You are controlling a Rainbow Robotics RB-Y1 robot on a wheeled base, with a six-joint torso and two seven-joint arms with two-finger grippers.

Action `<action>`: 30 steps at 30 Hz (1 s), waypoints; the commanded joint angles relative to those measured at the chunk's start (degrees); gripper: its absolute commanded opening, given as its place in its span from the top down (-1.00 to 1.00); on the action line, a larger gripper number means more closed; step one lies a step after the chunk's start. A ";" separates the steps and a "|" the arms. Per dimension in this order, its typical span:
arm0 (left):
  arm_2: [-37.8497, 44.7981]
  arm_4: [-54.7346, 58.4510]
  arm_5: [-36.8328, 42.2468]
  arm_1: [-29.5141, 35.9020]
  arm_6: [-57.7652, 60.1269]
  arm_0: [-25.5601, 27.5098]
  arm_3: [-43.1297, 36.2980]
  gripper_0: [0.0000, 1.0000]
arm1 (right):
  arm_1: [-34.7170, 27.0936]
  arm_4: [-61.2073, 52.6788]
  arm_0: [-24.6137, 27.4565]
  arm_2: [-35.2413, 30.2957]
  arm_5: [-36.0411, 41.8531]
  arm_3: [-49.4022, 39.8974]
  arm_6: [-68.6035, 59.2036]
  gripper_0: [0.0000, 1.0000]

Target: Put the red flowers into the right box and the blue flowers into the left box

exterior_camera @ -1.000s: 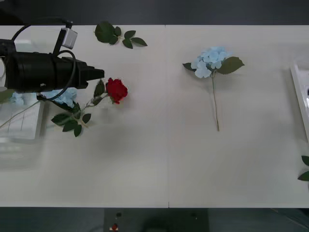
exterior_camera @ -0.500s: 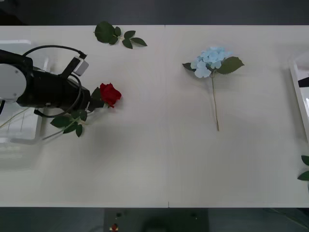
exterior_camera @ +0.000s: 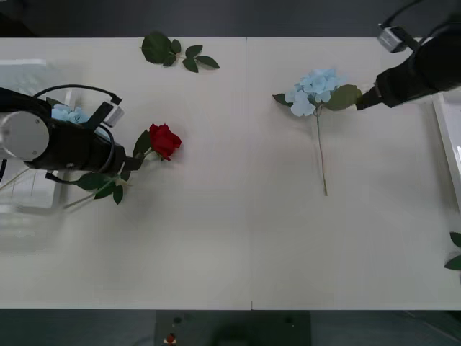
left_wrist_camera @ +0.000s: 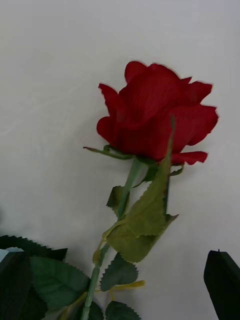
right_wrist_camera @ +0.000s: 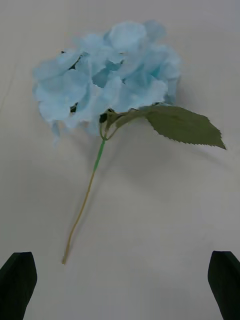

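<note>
A red flower (exterior_camera: 164, 140) lies on the table at the left, its stem and leaves running under my left gripper (exterior_camera: 127, 163). In the left wrist view the bloom (left_wrist_camera: 155, 117) sits just ahead of the open gripper (left_wrist_camera: 120, 300), with the stem passing between the fingers (left_wrist_camera: 222, 285). A blue flower (exterior_camera: 315, 88) lies right of centre. My right gripper (exterior_camera: 364, 101) hovers at its big leaf, open (right_wrist_camera: 120, 287), with the head (right_wrist_camera: 110, 75) in front of it. Another blue bloom (exterior_camera: 68, 114) rests in the left box (exterior_camera: 29, 205). The right box (exterior_camera: 448, 137) shows at the right edge.
A loose green leaf sprig (exterior_camera: 173, 52) lies near the table's far edge. More green leaves (exterior_camera: 455, 252) poke in at the right edge. The table's middle and front are bare white surface.
My left arm has swung back and down toward the rose's stem, and the rose shifted slightly left. A blue bloom now shows in the crate. My right arm has come into view beside the blue flower.
</note>
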 commanded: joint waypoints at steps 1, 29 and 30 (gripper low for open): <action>-0.73 -1.36 -1.46 -2.76 -3.02 -3.28 3.53 -1.00 | 2.57 0.92 -3.00 4.64 -2.71 -2.04 -7.99 -1.00; -8.29 -14.28 -10.33 -10.85 -3.28 -9.08 14.86 0.58 | 18.48 12.17 -10.91 19.59 -22.92 15.89 -15.81 -1.00; -8.29 -14.11 -10.33 -10.76 -3.28 -8.99 14.86 0.94 | 18.57 12.35 -11.00 19.94 -23.10 16.33 -15.72 -1.00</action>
